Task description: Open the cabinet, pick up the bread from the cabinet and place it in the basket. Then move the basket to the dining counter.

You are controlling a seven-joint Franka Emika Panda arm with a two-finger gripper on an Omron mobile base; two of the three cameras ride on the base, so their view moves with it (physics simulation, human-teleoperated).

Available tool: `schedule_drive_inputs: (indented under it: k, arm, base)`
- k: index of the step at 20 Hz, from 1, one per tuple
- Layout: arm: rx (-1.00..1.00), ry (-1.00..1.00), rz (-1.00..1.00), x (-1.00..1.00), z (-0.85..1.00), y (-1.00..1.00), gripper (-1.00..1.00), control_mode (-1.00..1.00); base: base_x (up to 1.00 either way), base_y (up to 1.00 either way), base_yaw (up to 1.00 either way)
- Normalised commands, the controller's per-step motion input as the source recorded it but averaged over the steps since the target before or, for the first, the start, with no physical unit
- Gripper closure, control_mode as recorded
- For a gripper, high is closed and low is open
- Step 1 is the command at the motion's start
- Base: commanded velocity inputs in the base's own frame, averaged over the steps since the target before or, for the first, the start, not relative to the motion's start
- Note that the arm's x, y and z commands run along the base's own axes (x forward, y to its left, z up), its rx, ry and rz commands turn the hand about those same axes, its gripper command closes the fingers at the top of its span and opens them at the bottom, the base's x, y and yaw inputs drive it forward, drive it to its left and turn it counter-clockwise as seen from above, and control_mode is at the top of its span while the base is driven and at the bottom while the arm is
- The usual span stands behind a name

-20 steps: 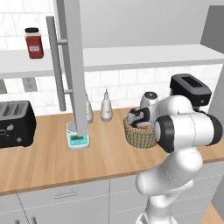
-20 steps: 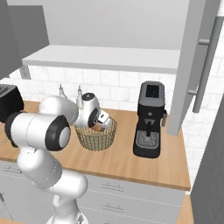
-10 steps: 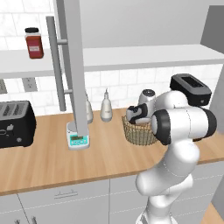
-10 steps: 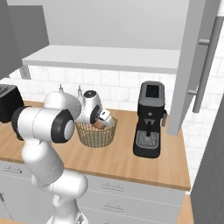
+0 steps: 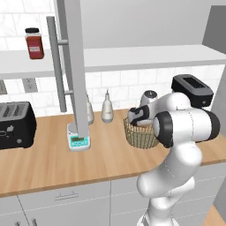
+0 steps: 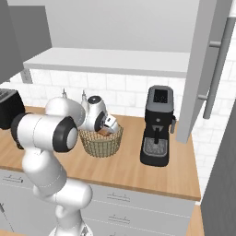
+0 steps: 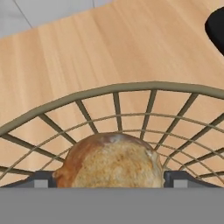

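Note:
The tan wire basket (image 5: 142,136) (image 6: 101,144) stands on the wood worktop. The golden-brown bread (image 7: 111,161) is held at its mouth, behind the basket's rim (image 7: 131,87). My gripper (image 7: 111,180) (image 5: 136,119) (image 6: 109,127) reaches down into the basket. It is closed, with one fingertip on each side of the bread, close against it. The grey cabinet stands open, its door (image 5: 75,66) (image 6: 203,69) swung out over the worktop. The dining counter is out of view.
A black coffee machine (image 6: 157,126) (image 5: 192,90) stands right of the basket. Two bottles (image 5: 107,108) stand behind it to the left. A small scale (image 5: 78,140) and a black toaster (image 5: 15,123) sit further left. On the cabinet shelf (image 5: 132,57) is a red jar (image 5: 34,43).
The arm's upper links have shifted a little. The hand has stayed at the basket with its jaws closed on the bread.

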Motion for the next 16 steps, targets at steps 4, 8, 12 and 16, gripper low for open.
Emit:
schedule_drive_inputs:
  k: [4,8,12,16]
  arm:
    - [0.00,-0.14,0.00,0.23,0.00,0.00,-1.00,-1.00]
    - [0.00,-0.19,0.00,0.03,0.13,0.00,-1.00,-1.00]
    - [0.00,-0.14,0.00,-0.16,0.36,0.00,-1.00,-1.00]
    - [0.00,-0.02,0.00,-0.97,0.39,0.00,-1.00,-1.00]
  base:
    - [0.00,0.00,0.00]
    - [0.00,0.00,0.00]
    - [0.00,0.00,0.00]
    - [0.00,0.00,0.00]
